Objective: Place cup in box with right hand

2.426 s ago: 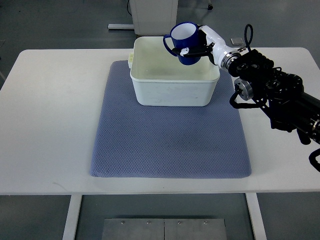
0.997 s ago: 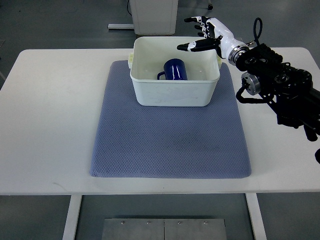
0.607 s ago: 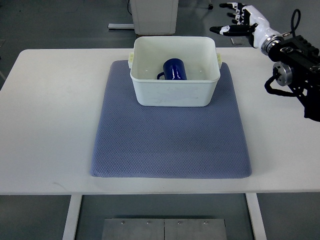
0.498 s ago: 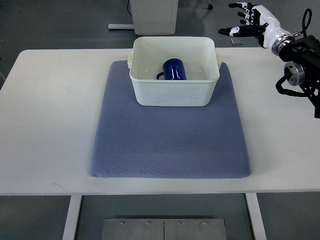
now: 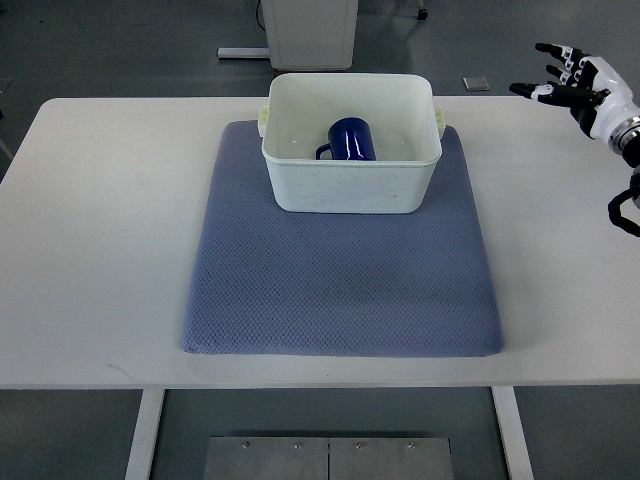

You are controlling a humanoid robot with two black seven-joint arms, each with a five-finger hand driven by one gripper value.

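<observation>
Cup point(image 5: 350, 139) lies on its side inside the box point(image 5: 350, 185), which sits on the mat point(image 5: 340, 280). Right hand point(image 5: 575, 80) is at the counter's point(image 5: 100, 220) far-right edge, fingers spread and empty: placement appears complete

Open table on three sides; box walls are your only obstacle.

You have bare table point(image 5: 100, 230) left, right and front of the blue mat point(image 5: 340, 290), whose front half carries nothing. The white box point(image 5: 350, 185) stands at the mat's far end, its walls ringing the blue cup point(image 5: 350, 138); come in from above only. The right hand point(image 5: 580, 80), fingers spread, hovers at the far right edge, well apart from the box.
</observation>
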